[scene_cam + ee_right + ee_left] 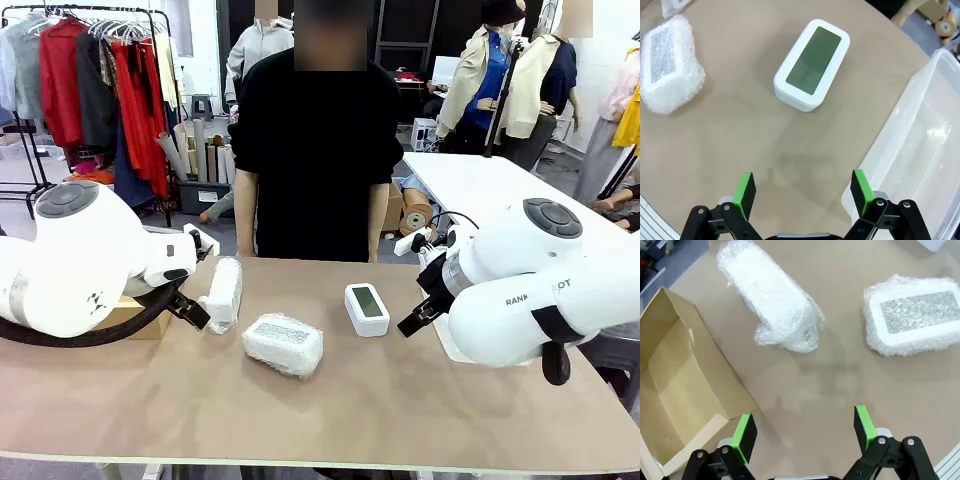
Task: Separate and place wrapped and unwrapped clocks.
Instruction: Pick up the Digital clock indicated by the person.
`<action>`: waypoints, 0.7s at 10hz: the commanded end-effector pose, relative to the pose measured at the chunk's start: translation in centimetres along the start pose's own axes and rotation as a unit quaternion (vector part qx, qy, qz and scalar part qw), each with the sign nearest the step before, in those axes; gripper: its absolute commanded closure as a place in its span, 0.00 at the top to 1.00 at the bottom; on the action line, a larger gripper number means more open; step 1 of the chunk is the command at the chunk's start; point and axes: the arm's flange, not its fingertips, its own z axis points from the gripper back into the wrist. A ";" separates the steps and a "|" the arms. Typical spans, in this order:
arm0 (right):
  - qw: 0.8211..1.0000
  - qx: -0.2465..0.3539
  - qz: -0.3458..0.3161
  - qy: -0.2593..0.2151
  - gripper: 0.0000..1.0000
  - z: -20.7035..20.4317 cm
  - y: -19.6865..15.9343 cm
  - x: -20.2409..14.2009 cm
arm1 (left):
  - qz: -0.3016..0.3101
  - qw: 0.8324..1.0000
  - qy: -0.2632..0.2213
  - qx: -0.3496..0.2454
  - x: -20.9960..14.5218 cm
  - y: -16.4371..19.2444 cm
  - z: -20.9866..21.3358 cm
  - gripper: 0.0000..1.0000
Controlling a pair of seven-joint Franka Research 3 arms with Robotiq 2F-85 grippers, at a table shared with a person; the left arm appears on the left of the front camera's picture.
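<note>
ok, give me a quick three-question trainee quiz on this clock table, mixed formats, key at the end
1. True or false: the left hand and right hand are both open and empty.
2. Which container lies next to the right hand? A wire basket; B clear plastic bin; C metal tray.
3. Fill in: besides the bare clock, ___ wrapped clocks lie on the table.
Key: 1 true; 2 B; 3 two.
</note>
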 end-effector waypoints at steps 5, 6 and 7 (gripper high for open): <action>1.000 0.000 0.000 0.000 1.00 0.0 0.0 0.0 | 0.000 1.000 0.000 0.000 0.0 0.0 0.0 1.00; 1.000 0.000 0.000 0.000 1.00 0.0 0.0 0.0 | 0.000 1.000 0.000 0.000 0.0 0.0 0.0 1.00; 1.000 0.000 0.000 0.000 1.00 0.0 0.0 0.0 | 0.000 1.000 0.000 0.000 0.0 0.0 0.0 1.00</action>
